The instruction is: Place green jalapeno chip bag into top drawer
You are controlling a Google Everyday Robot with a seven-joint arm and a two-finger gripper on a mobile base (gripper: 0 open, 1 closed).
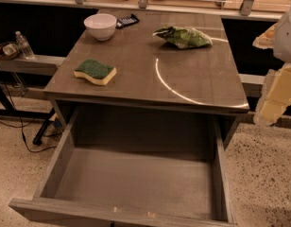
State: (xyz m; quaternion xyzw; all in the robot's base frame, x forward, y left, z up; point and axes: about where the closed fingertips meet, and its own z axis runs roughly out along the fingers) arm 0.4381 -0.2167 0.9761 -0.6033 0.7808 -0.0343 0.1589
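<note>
Hanging at the right edge, your tool (278, 86), wide open, is apart from the green jalapeno chip bag (183, 37) far on the counter (183, 79); its slick foil may slip short of the open top drawer (136, 178).

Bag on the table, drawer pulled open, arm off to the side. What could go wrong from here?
1. The chip bag is crumpled and shiny, so a two-finger pinch may slip or catch only a fold.
2. The gripper sits at the right edge of view, beside the table and apart from the bag; coming in low could clip the table's edge.
3. The drawer lies below the tabletop's front lip; an early release would leave the bag on top.
</note>
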